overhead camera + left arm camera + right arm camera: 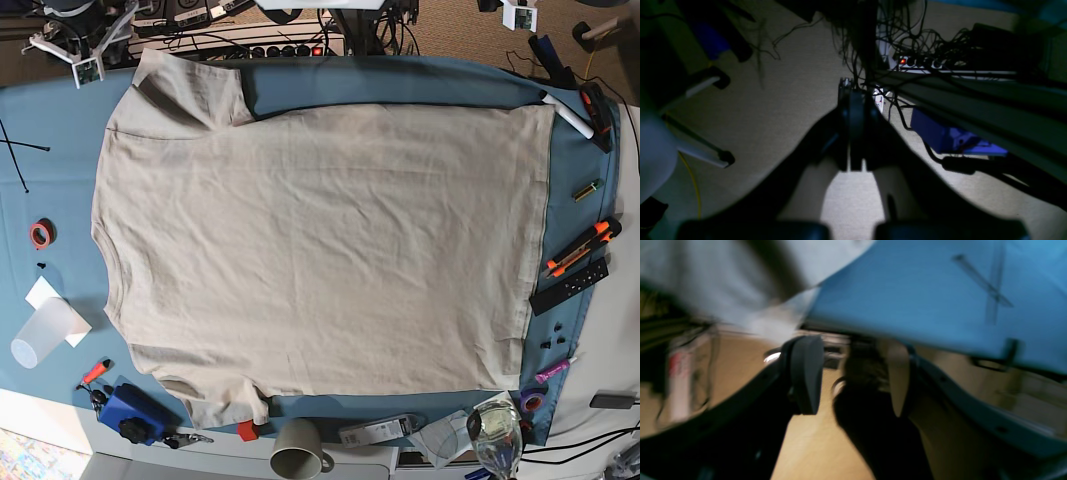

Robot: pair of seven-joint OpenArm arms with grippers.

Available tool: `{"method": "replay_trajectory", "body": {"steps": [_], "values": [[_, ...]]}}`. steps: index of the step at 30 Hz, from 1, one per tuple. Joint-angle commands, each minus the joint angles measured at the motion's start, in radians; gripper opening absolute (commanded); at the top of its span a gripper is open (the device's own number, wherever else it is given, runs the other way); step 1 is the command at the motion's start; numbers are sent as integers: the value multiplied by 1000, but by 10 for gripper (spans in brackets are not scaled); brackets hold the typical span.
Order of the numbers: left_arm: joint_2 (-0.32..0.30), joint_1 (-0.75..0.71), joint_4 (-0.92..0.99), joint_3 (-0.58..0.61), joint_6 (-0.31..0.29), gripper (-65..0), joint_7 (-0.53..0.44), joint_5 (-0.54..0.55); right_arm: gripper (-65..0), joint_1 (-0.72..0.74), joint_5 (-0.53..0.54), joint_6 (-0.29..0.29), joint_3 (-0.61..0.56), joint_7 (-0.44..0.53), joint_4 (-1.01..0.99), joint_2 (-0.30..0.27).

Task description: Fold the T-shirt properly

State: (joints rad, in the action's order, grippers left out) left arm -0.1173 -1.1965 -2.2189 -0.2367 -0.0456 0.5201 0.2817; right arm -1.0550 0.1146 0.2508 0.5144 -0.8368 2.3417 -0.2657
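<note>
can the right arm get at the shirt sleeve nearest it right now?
Probably yes. The right tool hangs open just off the table edge, and the T-shirt has its sleeve lying flat close by, nothing visible between them.

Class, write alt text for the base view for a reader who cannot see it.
A beige T-shirt lies spread flat, covering most of a blue tablecloth. Small items ring it: a roll of red tape, a clear cup, a grey mug, and markers.

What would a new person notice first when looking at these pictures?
The beige T-shirt lies spread flat, covering most of the blue table cloth. Small tools and a clear cup sit along the cloth's edges. The right gripper hangs open beyond the table's edge.
</note>
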Motion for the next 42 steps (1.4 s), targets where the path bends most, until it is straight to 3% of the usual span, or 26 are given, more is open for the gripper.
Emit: {"method": "replay_trajectory", "body": {"steps": [1, 3, 7, 12, 20, 27, 30, 39, 42], "values": [[-2, -17, -16, -2, -3, -650, -13, 3, -340, 6, -25, -15, 6, 9, 15, -9], [-3, -17, -16, -2, -3, -650, -14, 3, -340, 38, -37, -48, 6, -38, 15, -9], [-6, -16, -16, -2, -3, -650, -15, 3, -340, 72, -3, -35, 6, -71, 15, -9], [-33, -16, -16, -2, -3, -650, -15, 3, -340, 89, 99, 61, 6, -3, 14, -9], [-33, -17, -16, -2, -3, -650, -19, 3, -340, 214, 379, 257, 29, -14, -286, -8], [-33, -14, -16, -2, -3, -650, -20, 3, -340, 230, 569, 393, 246, -41, -315, 22], [-33, -1, -16, -2, -3, -650, -22, 3, -340, 230, 662, 447, 280, -89, -347, 22], [-33, 15, -16, -2, -3, -650, -22, 3, -340, 303, 714, 447, 277, -118, -607, 22], [-32, 16, -16, -2, -3, -650, -22, 3, -340, 323, 822, 447, 277, -200, -641, 22]]}}
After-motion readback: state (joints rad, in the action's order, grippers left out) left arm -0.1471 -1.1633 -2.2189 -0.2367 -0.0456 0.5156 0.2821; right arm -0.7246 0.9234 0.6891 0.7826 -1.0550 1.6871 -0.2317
